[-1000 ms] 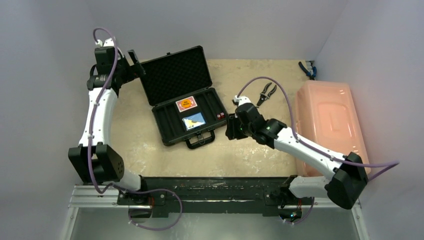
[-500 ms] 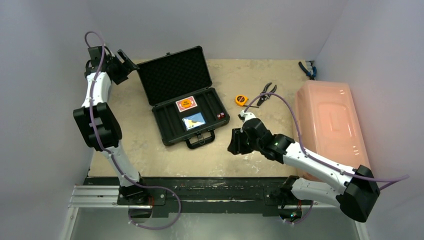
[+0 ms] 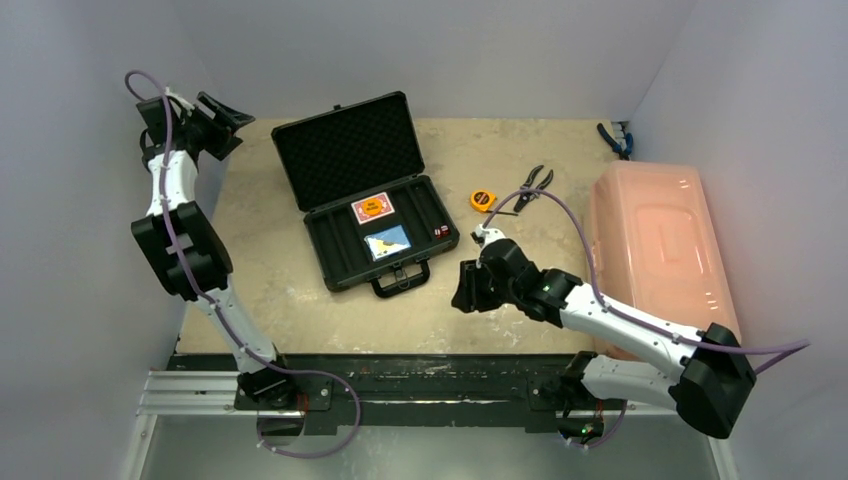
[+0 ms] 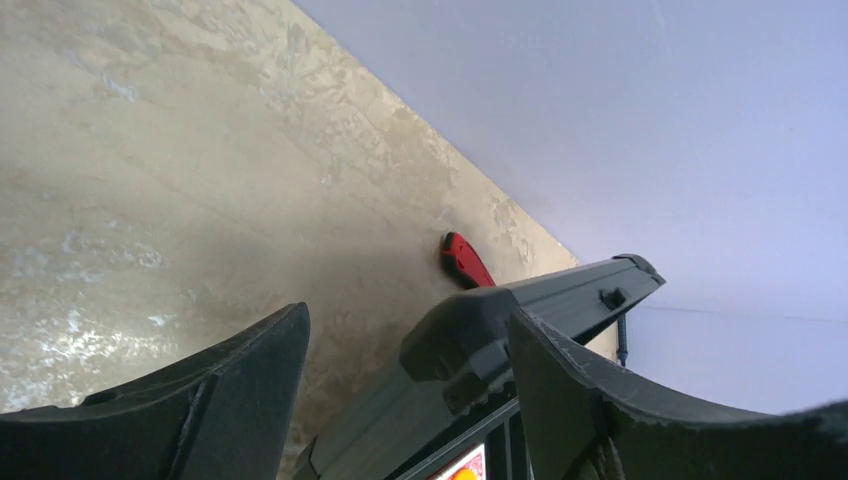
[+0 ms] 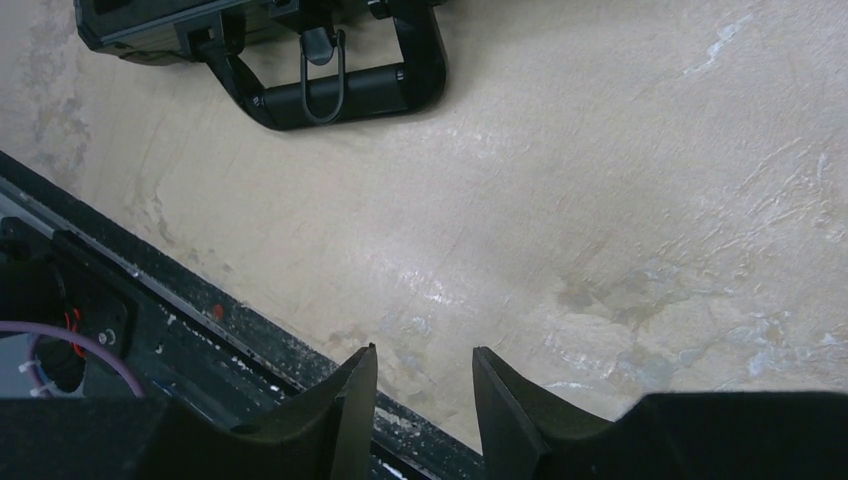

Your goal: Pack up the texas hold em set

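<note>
The black briefcase [image 3: 380, 240] lies open mid-table, its foam lid [image 3: 345, 150] propped up. In its base are a red card deck [image 3: 372, 208], a blue card deck [image 3: 388, 241] and tiny red dice [image 3: 440, 231]. No discs show. My left gripper [image 3: 222, 113] is open and empty at the far left corner, left of the lid. In the left wrist view the lid's corner [image 4: 520, 320] shows between its fingers. My right gripper [image 3: 465, 290] is open and empty above bare table, right of the case's handle [image 3: 402, 280]. The handle also shows in the right wrist view [image 5: 340, 85].
A large pink bin [image 3: 655, 250] lies at the right. A yellow tape measure [image 3: 482, 199] and black pliers [image 3: 530, 186] lie right of the case, and blue-handled pliers [image 3: 615, 138] at the far right corner. A red object [image 4: 465, 260] lies behind the lid. The black rail [image 5: 150, 290] runs along the near edge.
My left arm has swung back and left, away from the lid's corner. My right gripper has moved toward the near edge, uncovering the tape measure.
</note>
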Motion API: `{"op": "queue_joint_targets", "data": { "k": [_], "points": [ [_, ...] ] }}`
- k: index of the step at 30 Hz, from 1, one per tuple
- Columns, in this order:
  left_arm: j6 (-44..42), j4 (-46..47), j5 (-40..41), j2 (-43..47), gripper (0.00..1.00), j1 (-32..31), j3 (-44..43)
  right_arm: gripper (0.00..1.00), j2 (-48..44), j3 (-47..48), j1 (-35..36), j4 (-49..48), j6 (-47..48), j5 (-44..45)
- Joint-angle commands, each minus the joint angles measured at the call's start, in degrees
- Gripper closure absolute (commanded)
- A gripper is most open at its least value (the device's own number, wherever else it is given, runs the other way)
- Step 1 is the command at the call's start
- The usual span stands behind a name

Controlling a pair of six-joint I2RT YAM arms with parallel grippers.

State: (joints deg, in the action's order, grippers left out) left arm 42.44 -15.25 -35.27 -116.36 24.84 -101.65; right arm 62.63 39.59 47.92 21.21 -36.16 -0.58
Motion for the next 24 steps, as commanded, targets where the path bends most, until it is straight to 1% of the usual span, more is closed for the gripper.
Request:
{"op": "queue_joint_targets", "data": {
  "k": [1,5,7,10,14,17,20,24],
  "points": [
    [0.97,3.23,-2.42,1.36,0.28,0.43,-1.24,0.57,1.06,-0.77,0.71,-3.15,-0.97,-1.30],
    [-1.42,-1.25,1.08,-1.84,0.33,0.31,-3.50,0.60,1.69,-0.65,1.45,-3.25,-0.51,-1.63],
    [-2.63,-3.34,2.43,-4.04,0.33,0.25,-5.08,0.62,1.79,-0.74,1.87,-3.28,-0.29,-1.77],
    [-3.57,-6.17,1.75,-7.65,0.33,0.07,-7.73,0.64,1.92,-0.79,2.52,-3.47,-0.54,-1.73],
    [-5.03,-7.49,0.37,-9.67,0.34,-1.32,-10.00,0.66,2.58,-0.87,3.32,-4.37,-1.35,-1.71],
    [-6.97,-10.75,-0.28,-11.71,0.34,-2.90,-12.99,0.66,3.30,-0.66,4.03,-4.73,-1.92,-1.57],
    [-9.65,-12.41,1.57,-12.05,0.34,-4.45,-12.91,0.68,3.54,-0.65,4.54,-4.78,-2.23,-1.13],
    [-12.18,-12.59,-0.22,-12.29,0.34,-5.82,-12.66,0.69,3.47,-1.21,4.89,-4.80,-2.40,-1.02]
  ]
}}
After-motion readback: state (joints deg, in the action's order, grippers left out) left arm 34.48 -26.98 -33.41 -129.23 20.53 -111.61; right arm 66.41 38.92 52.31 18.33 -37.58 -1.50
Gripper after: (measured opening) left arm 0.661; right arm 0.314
